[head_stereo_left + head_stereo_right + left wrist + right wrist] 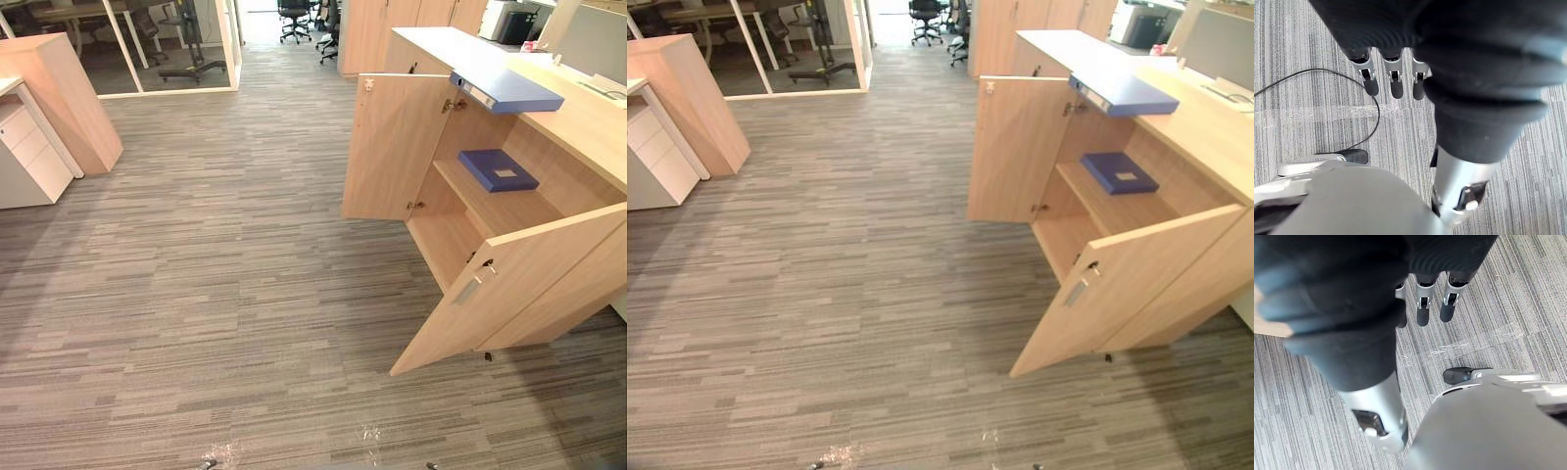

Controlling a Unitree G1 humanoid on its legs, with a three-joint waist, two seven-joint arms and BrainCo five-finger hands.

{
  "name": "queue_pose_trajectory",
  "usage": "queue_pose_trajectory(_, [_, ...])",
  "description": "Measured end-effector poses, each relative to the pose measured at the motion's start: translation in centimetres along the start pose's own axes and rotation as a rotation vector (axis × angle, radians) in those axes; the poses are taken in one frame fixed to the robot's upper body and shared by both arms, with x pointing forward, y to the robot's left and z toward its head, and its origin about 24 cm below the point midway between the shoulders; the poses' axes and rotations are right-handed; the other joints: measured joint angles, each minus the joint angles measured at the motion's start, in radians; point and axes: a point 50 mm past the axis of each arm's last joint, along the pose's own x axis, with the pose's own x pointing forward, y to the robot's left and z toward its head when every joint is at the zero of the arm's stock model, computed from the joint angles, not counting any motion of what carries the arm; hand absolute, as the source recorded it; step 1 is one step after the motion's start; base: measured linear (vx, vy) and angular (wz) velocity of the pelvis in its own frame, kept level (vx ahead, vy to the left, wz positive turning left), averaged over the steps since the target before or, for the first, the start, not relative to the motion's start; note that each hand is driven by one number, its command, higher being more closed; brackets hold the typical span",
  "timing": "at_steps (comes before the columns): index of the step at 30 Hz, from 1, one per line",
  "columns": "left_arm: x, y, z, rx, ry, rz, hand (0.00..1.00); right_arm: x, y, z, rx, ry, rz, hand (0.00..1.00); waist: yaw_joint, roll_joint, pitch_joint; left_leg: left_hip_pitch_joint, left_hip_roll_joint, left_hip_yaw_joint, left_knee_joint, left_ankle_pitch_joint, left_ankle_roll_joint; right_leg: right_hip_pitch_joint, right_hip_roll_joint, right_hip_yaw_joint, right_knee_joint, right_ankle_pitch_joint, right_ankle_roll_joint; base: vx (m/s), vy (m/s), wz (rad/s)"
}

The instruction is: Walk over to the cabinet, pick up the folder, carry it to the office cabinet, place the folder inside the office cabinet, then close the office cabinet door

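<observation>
Both hands hang empty over the carpet [216, 274]: left hand [1393, 83] and right hand [1422, 308], fingers straight. At right, the cabinet [392, 147] stands open; one blue folder [506, 90] lies on its counter [588, 122], a second folder [498, 168] on the inner shelf [509, 208].

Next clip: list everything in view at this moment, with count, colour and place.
top folder: 1, blue, lying on the cabinet top, overhanging its front edge
shelf folder: 1, dark blue with a pale label, flat on the cabinet's inner shelf
cabinet: 1, light wood, right side, both doors open
drawer unit: 1, white, far left
office chairs: at least two, black, far back
carpet: grey striped, whole floor
left hand: 1, silver fingers with dark tips, straight, empty, above the carpet
right hand: 1, same colours, fingers straight, empty, above the carpet
</observation>
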Motion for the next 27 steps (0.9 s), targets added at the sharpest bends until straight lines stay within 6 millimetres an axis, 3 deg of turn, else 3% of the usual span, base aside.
queue_pose_trajectory(21, [0.0, 0.1, 0.2, -0.051, -0.012, -0.022, 0.00, 0.1, 0.2, 0.8, 0.008, -0.020, 0.006, 0.00, 0.000, -0.003, 0.027, 0.003, 0.010, -0.006, 0.002, -0.001, -0.008, 0.005, 0.009, -0.019, -0.005, -0.002, 0.003, 0.00, 0.002, 0.01])
queue_pose_trajectory(24, [0.2, 0.0, 1.1, -0.050, -0.049, -0.026, 0.00, 0.2, 0.3, 1.3, 0.012, -0.031, 0.008, 0.00, -0.001, -0.002, 0.061, -0.066, 0.011, -0.012, 0.153, -0.066, -0.026, 0.013, 0.006, -0.030, 0.000, -0.003, 0.002, -0.02, 0.016, 0.12])
queue_pose_trajectory(27, [0.3, 0.1, 2.4, -0.066, -0.097, -0.022, 0.00, 0.3, 0.4, 2.1, 0.041, -0.052, 0.011, 0.00, 0.001, 0.000, 0.122, -0.155, 0.020, 0.016, 0.383, -0.112, -0.063, 0.041, 0.002, -0.050, 0.004, -0.036, -0.039, -0.09, 0.040, 0.14])
